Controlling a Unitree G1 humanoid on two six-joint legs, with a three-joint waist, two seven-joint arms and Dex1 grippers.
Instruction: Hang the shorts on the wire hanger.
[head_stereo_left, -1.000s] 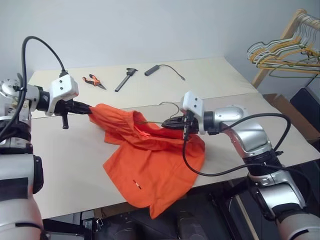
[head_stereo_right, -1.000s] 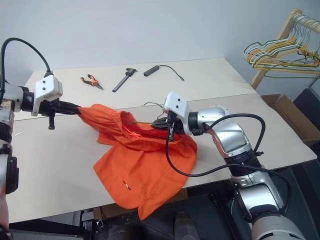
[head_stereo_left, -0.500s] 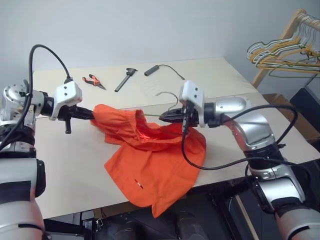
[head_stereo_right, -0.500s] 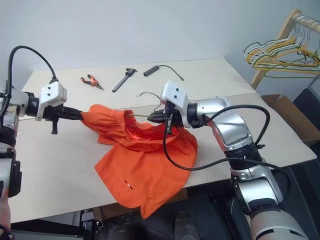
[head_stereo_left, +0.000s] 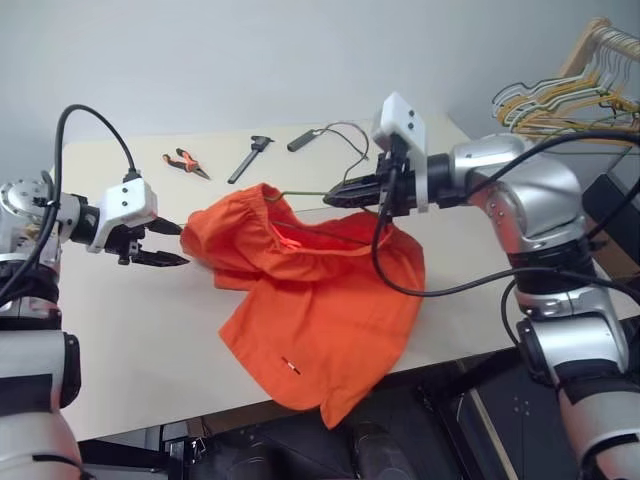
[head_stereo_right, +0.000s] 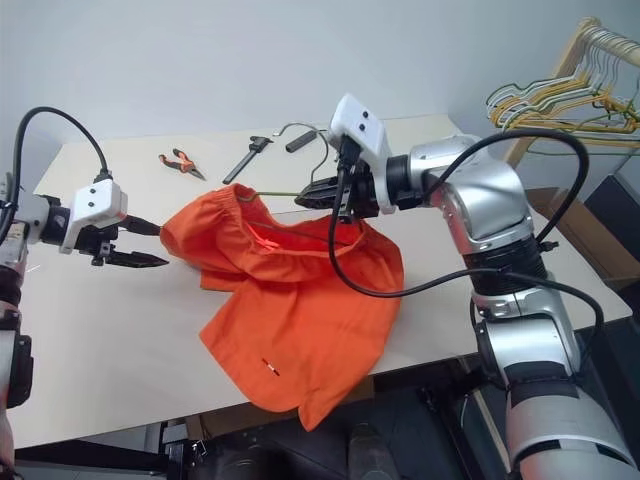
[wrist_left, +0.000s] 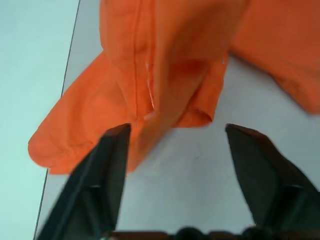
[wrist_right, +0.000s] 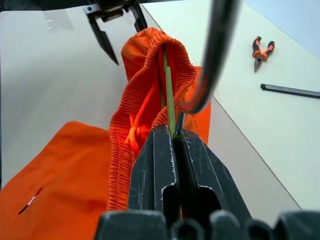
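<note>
The orange shorts lie spread on the table, their gathered waistband lifted on the right side. The wire hanger's thin wire runs inside that waistband, and its hook rises above my right gripper. That gripper is shut on the wire hanger at the base of the hook and is held above the table. My left gripper is open just left of the shorts, apart from the cloth, with nothing between its fingers.
Orange-handled pliers, a black hand tool and a black cylinder with a cable lie on the far part of the table. A wooden rack with a bunch of hangers stands at the far right. The shorts' hem overhangs the front table edge.
My left gripper has opened and let go of the left end of the shorts. My right gripper has risen with the hanger, lifting the waistband off the table.
</note>
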